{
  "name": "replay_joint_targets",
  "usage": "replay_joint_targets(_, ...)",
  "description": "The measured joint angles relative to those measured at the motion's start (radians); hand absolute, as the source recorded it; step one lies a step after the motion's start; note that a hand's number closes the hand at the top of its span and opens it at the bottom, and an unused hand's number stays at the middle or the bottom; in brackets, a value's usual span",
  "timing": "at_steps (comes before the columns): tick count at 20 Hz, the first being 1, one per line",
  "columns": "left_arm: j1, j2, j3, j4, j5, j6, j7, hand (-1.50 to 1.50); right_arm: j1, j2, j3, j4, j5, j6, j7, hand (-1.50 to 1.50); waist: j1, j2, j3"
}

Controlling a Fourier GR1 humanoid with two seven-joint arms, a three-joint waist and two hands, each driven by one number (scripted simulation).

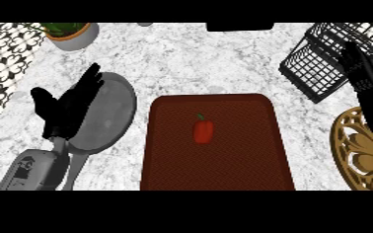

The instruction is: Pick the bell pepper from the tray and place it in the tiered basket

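A small red bell pepper (204, 131) with a green stem lies near the middle of the dark red tray (247, 168). The black wire tiered basket (315, 69) stands at the right, beyond the tray's far right corner. My right hand (356, 64) shows at the right edge, in front of the basket, with its fingers straight and nothing in them. It is well to the right of the pepper. My left hand (67, 106) rests open at the left with its fingers up, over a grey round plate, holding nothing.
The grey round plate (116, 103) lies left of the tray. A potted plant (73, 33) stands at the back left. A gold openwork round piece (351, 145) sits at the right edge, below the basket. A black object (241, 26) is at the back edge.
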Motion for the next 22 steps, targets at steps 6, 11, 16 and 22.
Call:
replay_joint_targets(6,-0.025,-0.030,-0.024,-0.050,-0.101,0.093,-0.067,0.00,-0.067,0.180,-0.021,0.054,-0.201,0.056,-0.103,1.50,0.038,0.017,-0.019)
replay_joint_targets(11,-0.013,-0.079,-0.061,-0.090,-0.146,0.149,-0.095,0.00,-0.071,0.344,-0.029,0.164,-0.341,0.065,-0.107,-1.50,0.049,0.022,-0.018)
replay_joint_targets(16,0.013,-0.123,-0.088,-0.090,-0.199,0.209,-0.129,0.00,-0.044,0.355,-0.005,0.249,-0.492,0.366,-0.146,-1.50,0.038,0.024,-0.024)
replay_joint_targets(22,0.049,-0.139,-0.099,-0.111,-0.234,0.240,-0.130,0.00,-0.023,0.187,-0.011,0.190,-0.407,0.526,-0.165,-1.50,0.016,0.017,-0.029)
